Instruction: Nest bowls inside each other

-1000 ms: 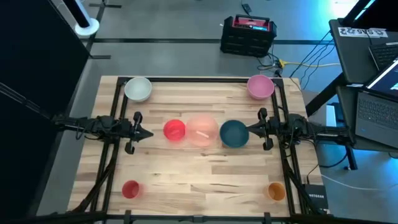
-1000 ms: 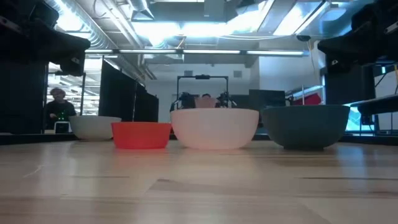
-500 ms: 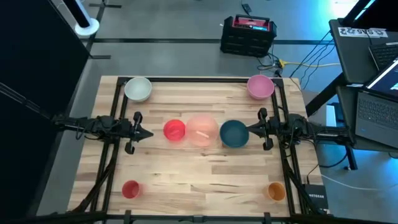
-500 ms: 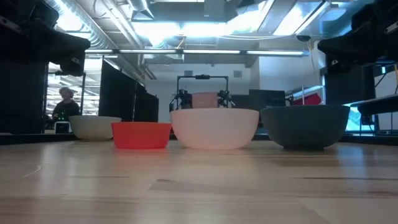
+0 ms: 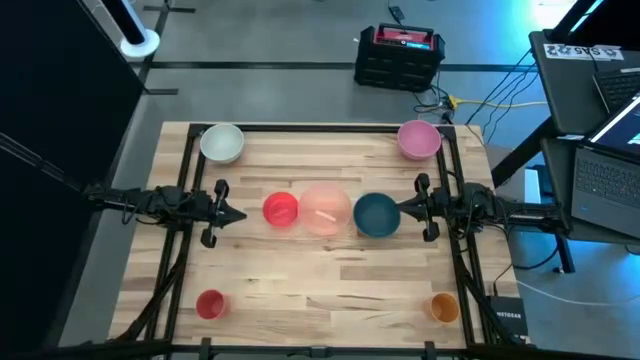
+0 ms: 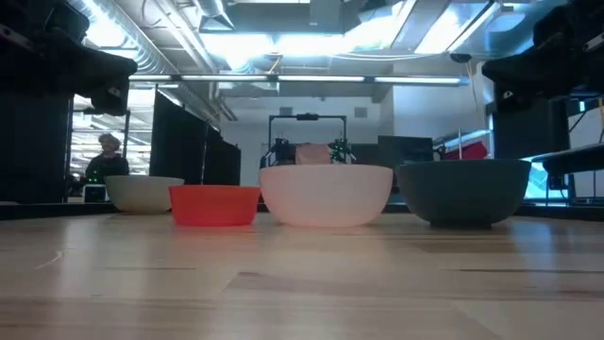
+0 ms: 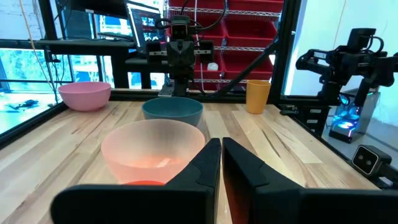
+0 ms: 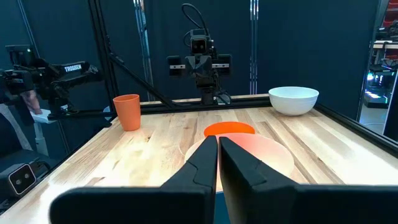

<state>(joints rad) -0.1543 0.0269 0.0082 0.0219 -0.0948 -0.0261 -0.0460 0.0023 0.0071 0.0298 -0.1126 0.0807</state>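
Observation:
Three bowls stand in a row at the table's middle: a red bowl (image 5: 281,209), a translucent pale pink bowl (image 5: 323,209) and a teal bowl (image 5: 376,215). A white bowl (image 5: 221,143) sits at the far left corner and a pink bowl (image 5: 418,139) at the far right. A smaller red one (image 5: 210,304) stands near left, a smaller orange one (image 5: 444,307) near right. My left gripper (image 5: 240,216) is shut and points level at the red bowl, left of it. My right gripper (image 5: 400,208) is shut, level, beside the teal bowl's right rim.
Black frame rails (image 5: 186,180) run along the table's left and right sides under the arms. A black case (image 5: 398,55) lies on the floor beyond the far edge, and laptops (image 5: 600,110) stand to the right. A person (image 6: 106,161) shows far behind in the low view.

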